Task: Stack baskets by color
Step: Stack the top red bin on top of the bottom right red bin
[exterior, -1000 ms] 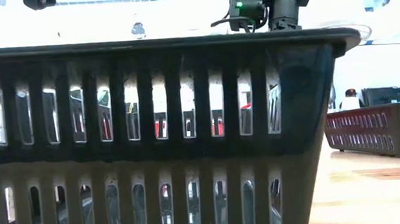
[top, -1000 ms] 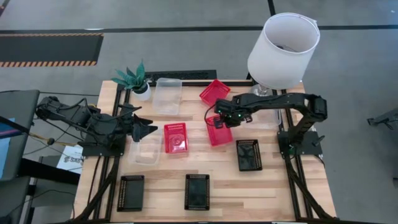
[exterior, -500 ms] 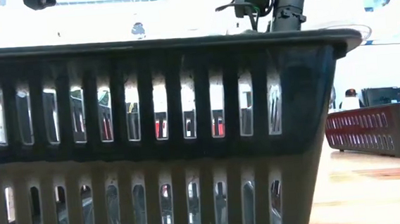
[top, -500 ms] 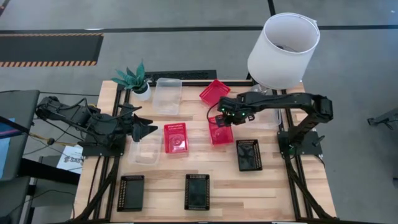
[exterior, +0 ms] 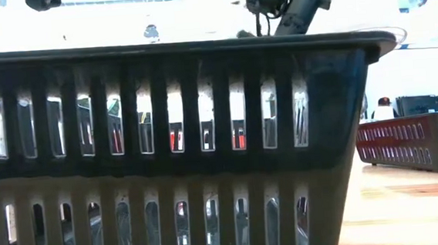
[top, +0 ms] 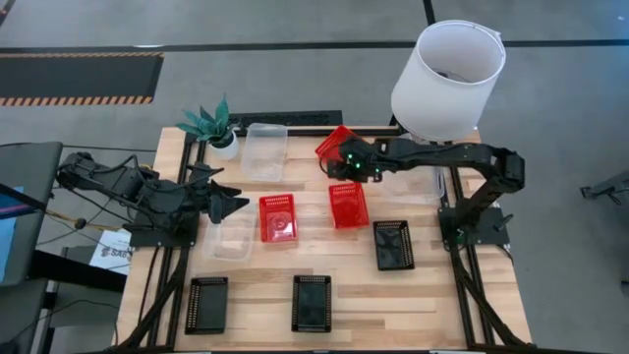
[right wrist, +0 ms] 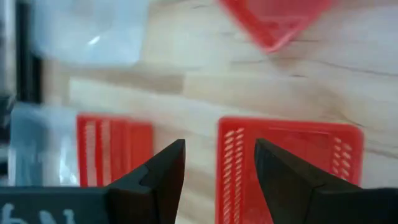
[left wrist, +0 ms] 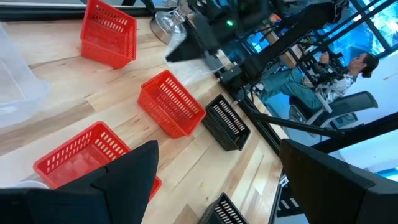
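Note:
Three red baskets sit apart on the table: one at mid-table point(top: 277, 217), one to its right point(top: 347, 205), and one turned askew near the far edge point(top: 341, 141). My right gripper point(top: 336, 167) hovers open above the gap between the last two, touching nothing; its wrist view shows the fingers point(right wrist: 217, 163) spread over the red basket point(right wrist: 289, 165). Two clear baskets point(top: 264, 150) point(top: 230, 237) lie on the left side. Three black baskets point(top: 206, 304) point(top: 312, 302) point(top: 393, 244) sit toward the near edge. My left gripper point(top: 232, 204) waits open at the left.
A white lampshade point(top: 447, 77) stands at the far right and a green potted plant point(top: 209, 123) at the far left. In the low view one black basket point(exterior: 166, 141) fills most of the picture. Bare wood lies between the red and black baskets.
My right gripper has let go of the red basket it held tilted at mid-table right, then risen and drawn back toward the far edge, tipping up. That basket now lies flat and square on the table.

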`<state>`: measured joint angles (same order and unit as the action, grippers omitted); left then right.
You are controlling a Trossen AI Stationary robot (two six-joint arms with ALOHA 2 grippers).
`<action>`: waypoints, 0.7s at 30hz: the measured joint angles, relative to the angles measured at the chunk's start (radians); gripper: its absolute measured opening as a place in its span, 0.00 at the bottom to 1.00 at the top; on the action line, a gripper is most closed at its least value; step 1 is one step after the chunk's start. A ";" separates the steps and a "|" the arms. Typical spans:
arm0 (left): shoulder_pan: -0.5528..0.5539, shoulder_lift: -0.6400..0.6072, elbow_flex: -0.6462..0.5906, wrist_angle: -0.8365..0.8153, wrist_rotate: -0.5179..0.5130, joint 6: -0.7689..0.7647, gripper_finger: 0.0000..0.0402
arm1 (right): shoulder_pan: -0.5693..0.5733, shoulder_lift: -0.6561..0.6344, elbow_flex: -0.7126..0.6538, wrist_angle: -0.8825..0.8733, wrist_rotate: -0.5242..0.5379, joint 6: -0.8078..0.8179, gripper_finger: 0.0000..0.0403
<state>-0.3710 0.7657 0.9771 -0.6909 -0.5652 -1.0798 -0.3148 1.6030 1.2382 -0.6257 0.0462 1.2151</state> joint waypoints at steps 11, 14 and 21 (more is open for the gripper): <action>0.000 0.000 0.000 -0.003 -0.005 0.000 0.80 | -0.054 0.030 0.000 0.015 -0.021 -0.016 0.58; 0.000 0.000 0.000 -0.003 -0.015 0.003 0.80 | -0.052 0.030 0.000 0.017 -0.010 -0.016 0.58; 0.000 0.001 0.000 -0.009 -0.052 0.035 0.80 | -0.052 0.030 0.000 0.092 0.011 -0.042 0.58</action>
<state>-0.3706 0.7666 0.9771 -0.6998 -0.6175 -1.0443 -0.3672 1.6333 1.2385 -0.5336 0.0573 1.1727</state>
